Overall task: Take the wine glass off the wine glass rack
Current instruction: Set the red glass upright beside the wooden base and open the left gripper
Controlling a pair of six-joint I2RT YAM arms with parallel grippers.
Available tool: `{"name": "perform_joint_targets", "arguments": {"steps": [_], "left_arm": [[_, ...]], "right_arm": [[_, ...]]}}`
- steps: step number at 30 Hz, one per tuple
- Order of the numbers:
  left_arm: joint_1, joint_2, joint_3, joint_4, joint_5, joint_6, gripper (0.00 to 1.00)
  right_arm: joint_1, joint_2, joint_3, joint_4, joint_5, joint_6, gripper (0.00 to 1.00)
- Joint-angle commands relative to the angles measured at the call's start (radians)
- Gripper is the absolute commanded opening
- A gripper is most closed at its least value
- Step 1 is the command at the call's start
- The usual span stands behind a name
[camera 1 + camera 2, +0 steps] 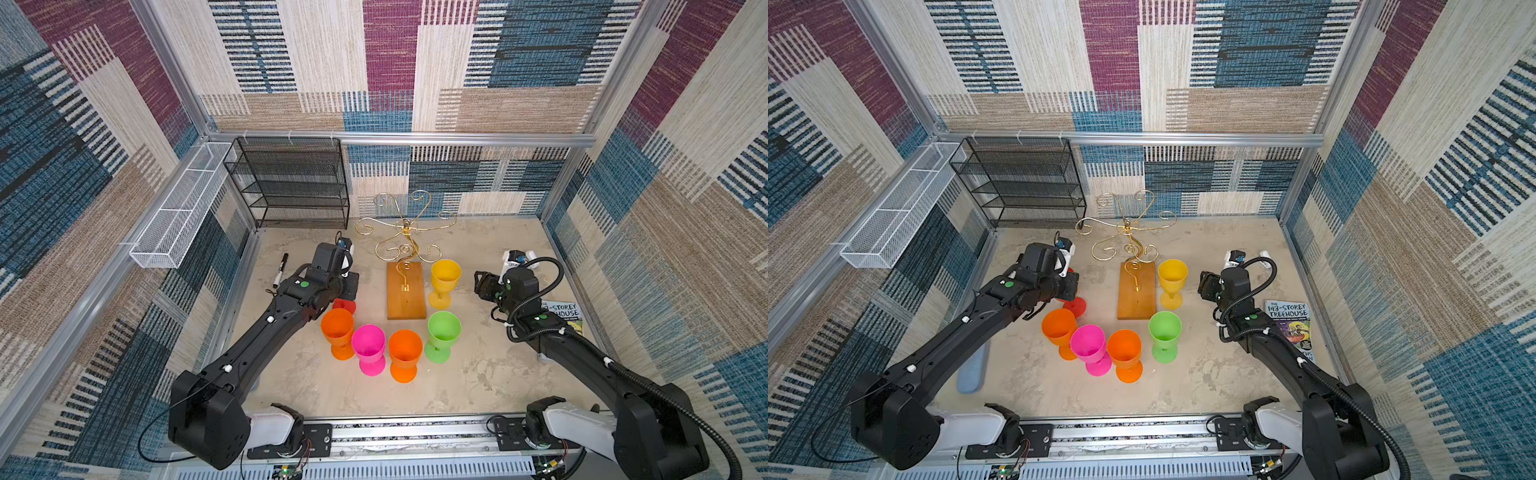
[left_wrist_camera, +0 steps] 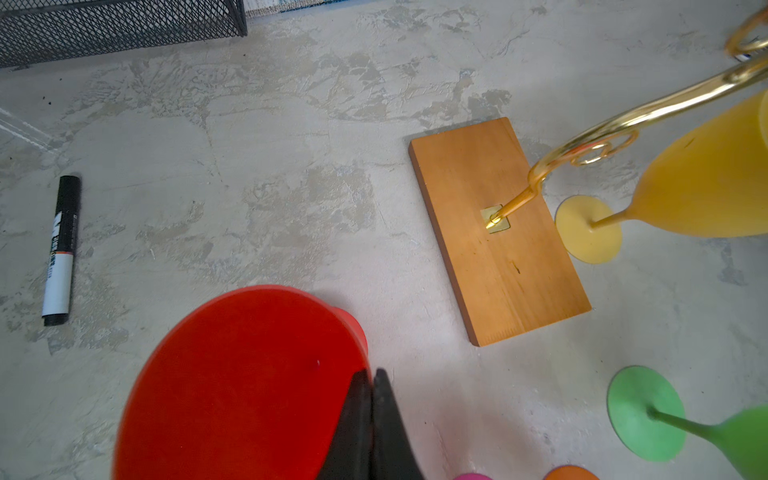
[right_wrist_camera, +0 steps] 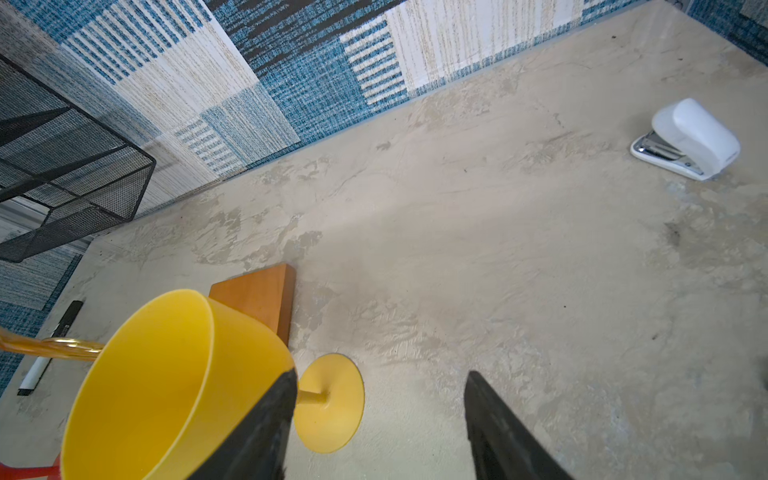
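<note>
The left tool (image 2: 370,372) is clenched on the rim of the red wine glass (image 2: 249,374). That glass is off the wine glass rack (image 1: 405,227), just left of its wooden base (image 1: 406,303) and low by the table (image 1: 465,374). The right tool (image 3: 380,376) is released, jaws apart, just right of the yellow wine glass (image 3: 166,374), which stands beside the base's right edge.

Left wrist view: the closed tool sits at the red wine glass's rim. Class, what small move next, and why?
Probably open the left tool: it seems to pinch the rim of the red wine glass, whose foot looks set on the table, and the wine glass rack holds nothing.
</note>
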Motion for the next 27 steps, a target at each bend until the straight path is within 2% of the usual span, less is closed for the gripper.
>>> {"name": "perform_joint_targets", "arguments": {"steps": [1,8,19,27], "left_arm": [[-0.005,0.004,-0.003,0.05,0.0,-0.025,0.0],[-0.011,0.006,-0.016,0.078,0.01,-0.036,0.0],[-0.026,0.021,-0.025,0.075,0.028,-0.065,0.15],[-0.043,0.014,-0.045,0.075,0.024,-0.084,0.2]], "right_arm": [[0.0,-0.005,-0.001,0.009,0.012,0.004,0.65],[0.001,-0.004,-0.002,0.007,0.011,0.007,0.65],[0.001,0.002,-0.003,0.009,0.013,0.007,0.65],[0.0,0.002,-0.002,0.009,0.013,0.006,0.65]]}}
